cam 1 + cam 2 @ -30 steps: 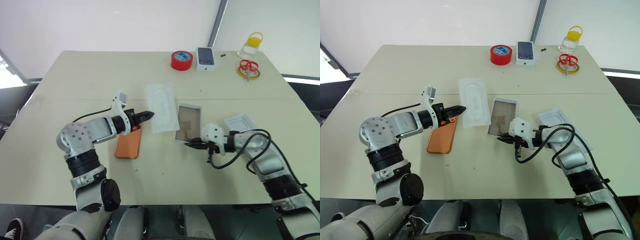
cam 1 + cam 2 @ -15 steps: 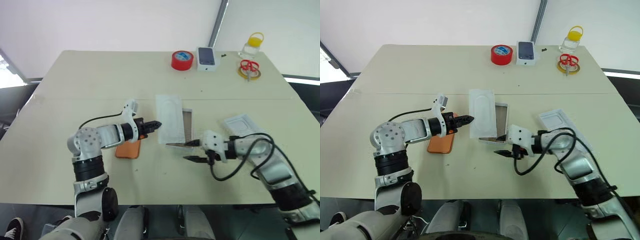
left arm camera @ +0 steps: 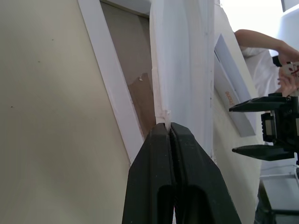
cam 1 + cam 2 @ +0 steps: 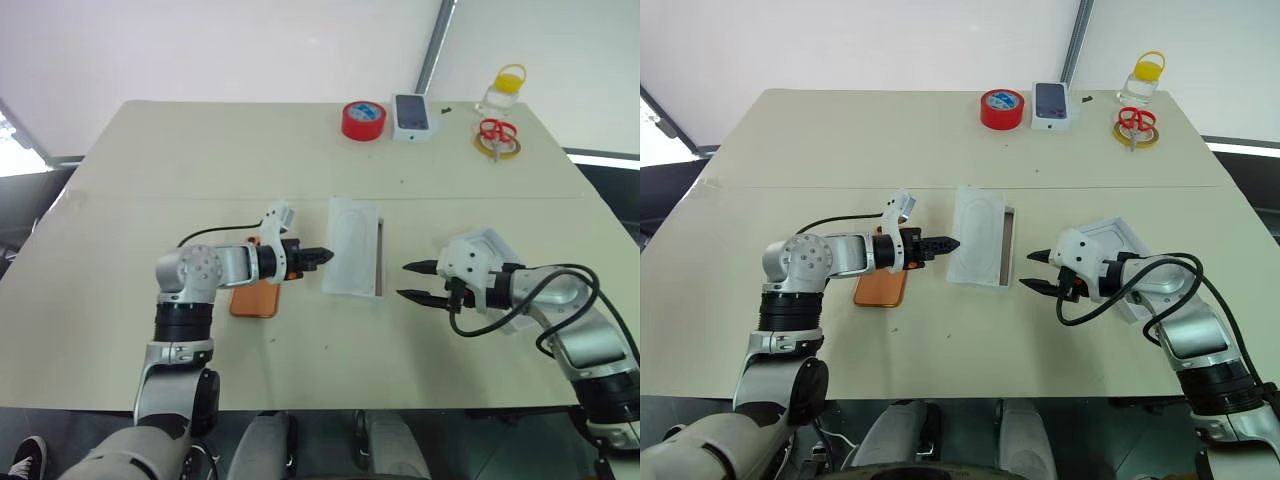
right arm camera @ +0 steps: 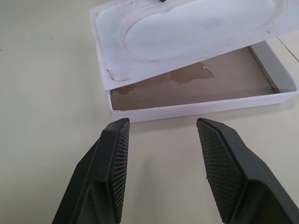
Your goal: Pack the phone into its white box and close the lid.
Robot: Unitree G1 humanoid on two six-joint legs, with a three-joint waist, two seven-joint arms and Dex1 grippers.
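Observation:
The orange phone (image 4: 255, 298) lies flat on the table, partly under my left forearm. My left gripper (image 4: 320, 254) is shut on the edge of a thin white insert sheet (image 4: 352, 250) with an oval outline. The sheet lies tilted over the white box (image 4: 379, 262), hiding most of it. The box's brown floor (image 5: 205, 81) shows beneath the sheet. My right gripper (image 4: 403, 280) stands open and empty a short way right of the box, pointing at it. Just behind that gripper, the lid (image 4: 490, 245) rests on the table.
Along the table's far edge stand a red tape roll (image 4: 363, 120), a small dark-topped white box (image 4: 412, 115), red scissors on a yellow ring (image 4: 497, 138) and a jar with a yellow lid (image 4: 505, 90).
My left gripper has carried the insert sheet to the right, over the white box. My right gripper has opened and drawn back to the right, away from the box.

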